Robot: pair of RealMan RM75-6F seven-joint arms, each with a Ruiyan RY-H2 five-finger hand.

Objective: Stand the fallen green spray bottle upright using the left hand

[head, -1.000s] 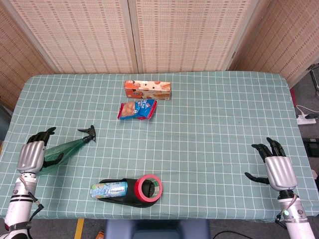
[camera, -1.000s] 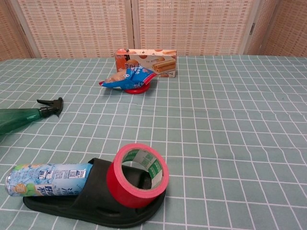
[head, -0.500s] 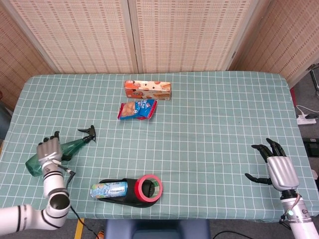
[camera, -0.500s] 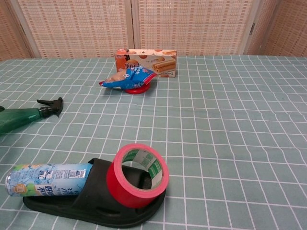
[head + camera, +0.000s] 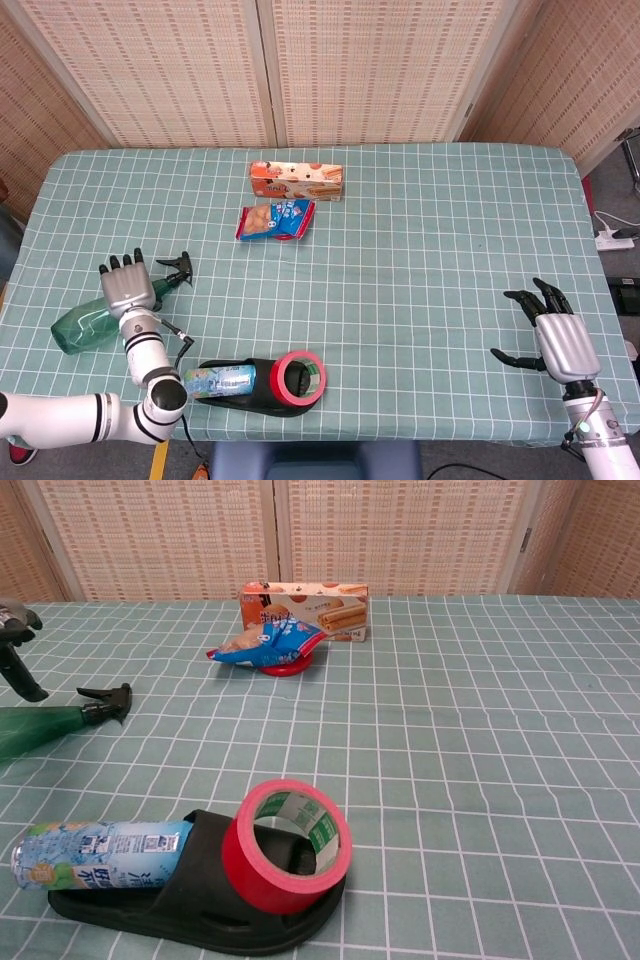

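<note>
My left hand (image 5: 127,288) has swung since a second ago: it was at the table's left edge against the bottle's fat end, and now it sits further right, over the bottle's neck, back plate up and fingers (image 5: 123,265) pointing far. The arm has folded in along the near edge. The bottle (image 5: 100,314) has hardly moved and is still on its side. My right hand (image 5: 553,338) has stayed put at the near right, fingers spread, holding nothing.

The bottle is clear green plastic, a tapered body with a black trigger head (image 5: 178,266). It lies slantwise at the left of the table, fat end near-left, head far-right. In the chest view its head (image 5: 108,702) points right and the body runs off the left edge.

The left fingers are black and straight, slightly apart, not wrapped round anything. The palm covers the neck from above; I cannot tell whether it touches. In the chest view part of the silver hand with its dark thumb and fingers shows, above and just left of the trigger head, clear of it.

The cloth (image 5: 420,230) is pale green with a white grid. Near me a black rubber slipper (image 5: 246,388) holds a printed can (image 5: 218,380) and a red tape roll (image 5: 298,377). Far off lie a blue snack bag (image 5: 275,219) and an orange carton (image 5: 296,181)
</note>
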